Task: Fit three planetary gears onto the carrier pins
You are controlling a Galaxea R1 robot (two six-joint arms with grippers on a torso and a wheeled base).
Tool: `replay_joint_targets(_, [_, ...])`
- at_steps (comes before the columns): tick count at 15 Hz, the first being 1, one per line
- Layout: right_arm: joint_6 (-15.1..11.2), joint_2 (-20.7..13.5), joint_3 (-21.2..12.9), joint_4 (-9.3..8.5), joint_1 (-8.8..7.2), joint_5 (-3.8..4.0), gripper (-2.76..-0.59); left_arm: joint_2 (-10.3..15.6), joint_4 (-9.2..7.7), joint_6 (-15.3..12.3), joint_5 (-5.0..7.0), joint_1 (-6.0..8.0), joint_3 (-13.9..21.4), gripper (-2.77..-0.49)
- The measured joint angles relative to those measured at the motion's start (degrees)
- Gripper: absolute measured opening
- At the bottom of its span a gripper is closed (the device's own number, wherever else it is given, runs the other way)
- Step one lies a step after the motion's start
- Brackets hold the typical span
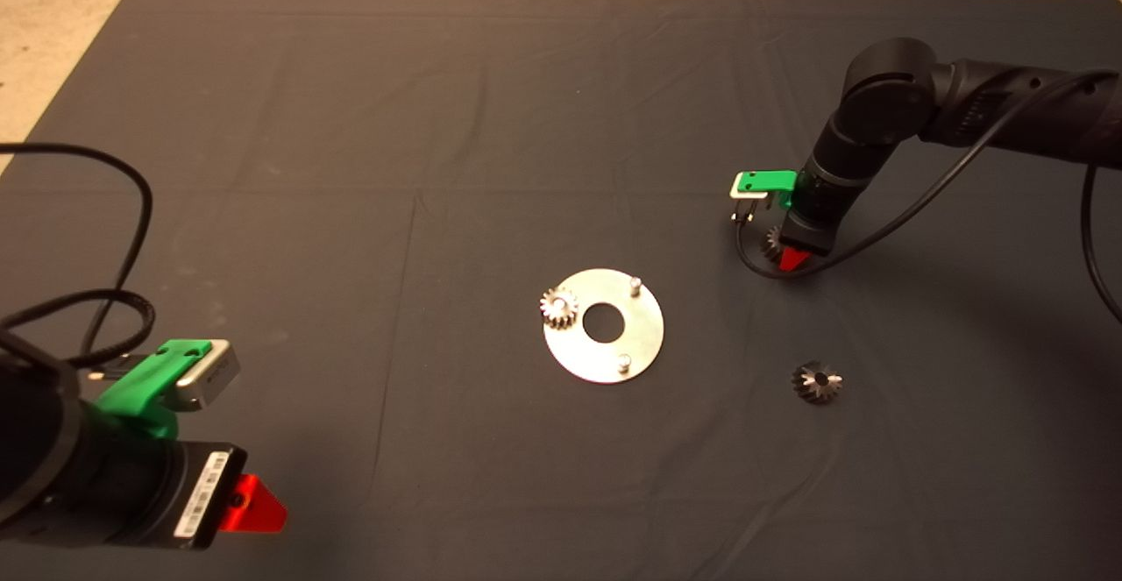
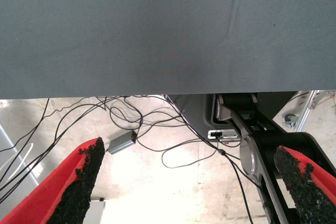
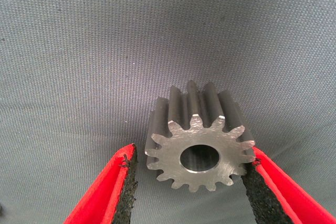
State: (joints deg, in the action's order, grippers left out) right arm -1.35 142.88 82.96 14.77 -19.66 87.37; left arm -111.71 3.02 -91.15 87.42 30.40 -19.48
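One planetary gear stands on the dark mat right of the carrier disc, between the right gripper's part-open fingers; one pad touches its teeth, the other stands clear. A second gear sits on the disc's left pin, a third lies loose to the lower right. The left gripper, wide open and empty, waits at the lower left.

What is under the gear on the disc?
The gear sits at the disc's left rim; two bare pins show. The third pin is covered, presumably under it.
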Motion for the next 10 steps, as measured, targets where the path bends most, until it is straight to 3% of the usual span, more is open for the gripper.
replay_joint_targets(8, [0.0,0.0,0.0,0.00,0.23,-0.02,-1.98,0.2,-0.05,0.0,-0.01,0.00,0.0,-0.93])
replay_joint_targets(10, [0.0,-0.1,0.1,0.00,0.31,0.02,-2.12,0.9,-0.11,0.0,0.01,0.00,0.0,-0.93])
